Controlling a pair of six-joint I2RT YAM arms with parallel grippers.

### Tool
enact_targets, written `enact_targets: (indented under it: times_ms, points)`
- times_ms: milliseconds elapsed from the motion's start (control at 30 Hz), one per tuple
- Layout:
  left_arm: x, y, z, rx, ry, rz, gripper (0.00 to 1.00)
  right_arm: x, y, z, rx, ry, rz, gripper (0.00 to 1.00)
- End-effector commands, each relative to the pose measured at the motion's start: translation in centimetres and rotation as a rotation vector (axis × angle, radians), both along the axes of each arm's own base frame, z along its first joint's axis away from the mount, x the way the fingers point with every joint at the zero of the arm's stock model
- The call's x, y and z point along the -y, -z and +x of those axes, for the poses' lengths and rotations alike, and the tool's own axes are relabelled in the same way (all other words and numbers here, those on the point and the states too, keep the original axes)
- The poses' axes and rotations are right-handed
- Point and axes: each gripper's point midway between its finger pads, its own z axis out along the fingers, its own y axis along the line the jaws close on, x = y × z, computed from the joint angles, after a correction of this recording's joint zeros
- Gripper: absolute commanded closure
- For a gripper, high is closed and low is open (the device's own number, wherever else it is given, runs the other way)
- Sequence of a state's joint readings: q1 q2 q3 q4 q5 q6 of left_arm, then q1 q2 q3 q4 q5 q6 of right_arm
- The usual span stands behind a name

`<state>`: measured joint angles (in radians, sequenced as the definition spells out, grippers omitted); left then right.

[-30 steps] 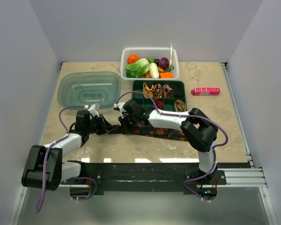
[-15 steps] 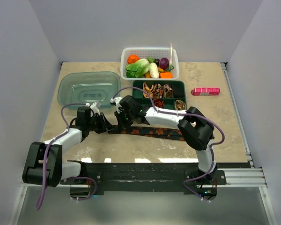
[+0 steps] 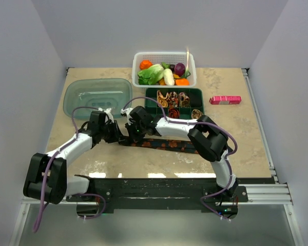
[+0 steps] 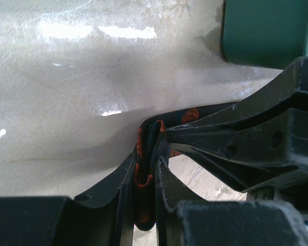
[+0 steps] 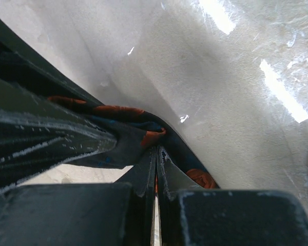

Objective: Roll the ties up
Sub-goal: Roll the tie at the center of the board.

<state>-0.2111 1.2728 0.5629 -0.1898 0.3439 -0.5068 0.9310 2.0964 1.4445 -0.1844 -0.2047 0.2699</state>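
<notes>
A long black tie (image 3: 167,145) with orange-red spots lies flat across the table's near middle, running right from both grippers. My left gripper (image 3: 116,134) is shut on its folded left end; the left wrist view shows the doubled fabric (image 4: 145,171) pinched between the jaws. My right gripper (image 3: 130,133) meets it tip to tip, shut on the same end of the tie (image 5: 143,134) with a thin orange sliver between its jaws. The right gripper's fingers (image 4: 236,136) cross the left wrist view. Several rolled ties (image 3: 170,98) sit in a green tray (image 3: 149,93).
A white basket (image 3: 164,55) of toy vegetables stands at the back. A teal plastic container (image 3: 97,96) lies at the back left, close behind the left gripper. A pink box (image 3: 225,100) lies at the right. Grey walls enclose both sides.
The right gripper has moved a little away from the bases, keeping hold of the tie's left end. The left forearm has stretched forward and the right elbow has swung left.
</notes>
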Motion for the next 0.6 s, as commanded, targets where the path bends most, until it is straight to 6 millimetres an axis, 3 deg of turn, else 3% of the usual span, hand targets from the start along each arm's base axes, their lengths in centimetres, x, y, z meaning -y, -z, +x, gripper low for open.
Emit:
enact_targets:
  times_ms: [0, 367, 567]
  points:
    - [0.1, -0.8, 0.8, 0.000, 0.033, 0.122, 1.00, -2.7, -3.2, 0.8, 0.016, -0.005, 0.128, 1.00]
    - [1.0, -2.5, 2.2, 0.054, 0.039, 0.192, 1.00, -4.4, -4.1, -1.0, -0.086, -0.045, 0.248, 1.00]
    - [-0.8, -3.1, 2.7, 0.037, 0.016, 0.316, 1.00, -3.4, -4.9, 0.1, -0.041, -0.003, 0.229, 1.00]
